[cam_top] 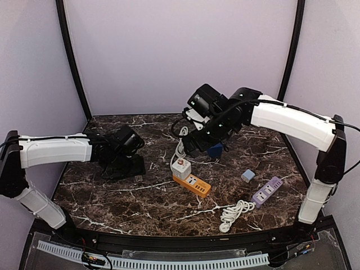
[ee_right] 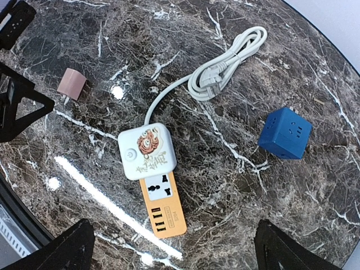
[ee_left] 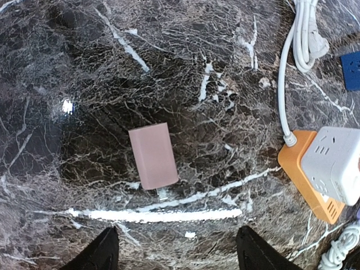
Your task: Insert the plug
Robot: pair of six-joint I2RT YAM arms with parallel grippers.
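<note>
Marble tabletop (ee_left: 73,84) ahead of our left gripper (ee_left: 177,250) — fingers (ee_left: 98,253) spread, empty — bears a pink rectangular plug (ee_left: 153,156), likely light, slick; pinch its long sides.

A power-button sign is showing on the white cube adapter (ee_right: 147,151) just ahead of the right gripper (ee_right: 174,225), its printed lettering being too small to read.
</note>
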